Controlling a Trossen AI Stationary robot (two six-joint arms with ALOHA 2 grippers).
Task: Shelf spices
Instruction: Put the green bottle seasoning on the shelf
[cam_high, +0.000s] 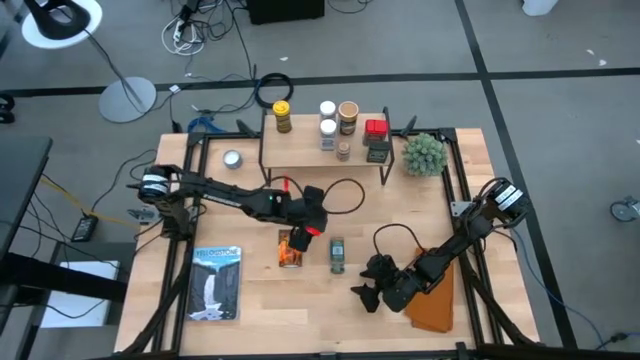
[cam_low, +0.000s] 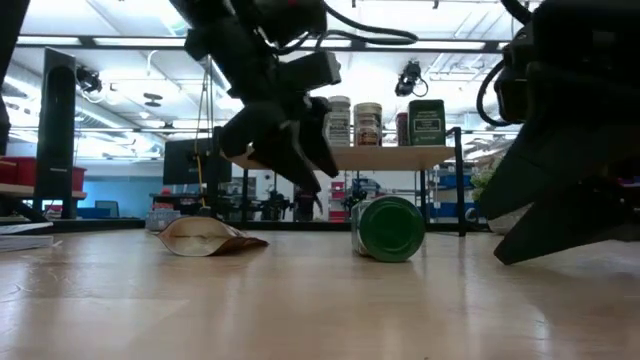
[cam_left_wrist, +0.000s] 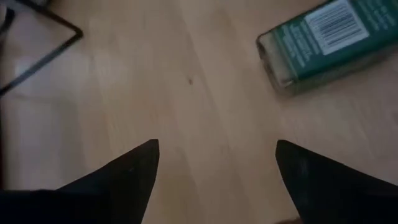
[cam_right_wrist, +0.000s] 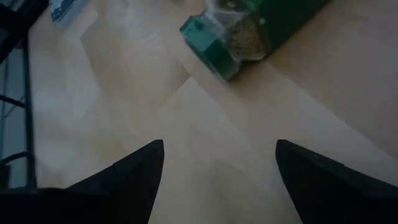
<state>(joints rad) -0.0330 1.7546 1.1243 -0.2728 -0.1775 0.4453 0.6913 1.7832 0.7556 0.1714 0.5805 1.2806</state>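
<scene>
Both my pincers, left (cam_high: 300, 240) and right (cam_high: 364, 296), hang apart and empty flanking the green jar (cam_high: 337, 256), ready to grab it for the shelf (cam_high: 305, 152).

Both arms are matte black with chunky joints. The left tool (cam_high: 298, 238) has a small red bit near its wrist and a looping black cable; the right tool (cam_high: 368, 294) looks all black, maybe with white-grey collars by the base.
</scene>
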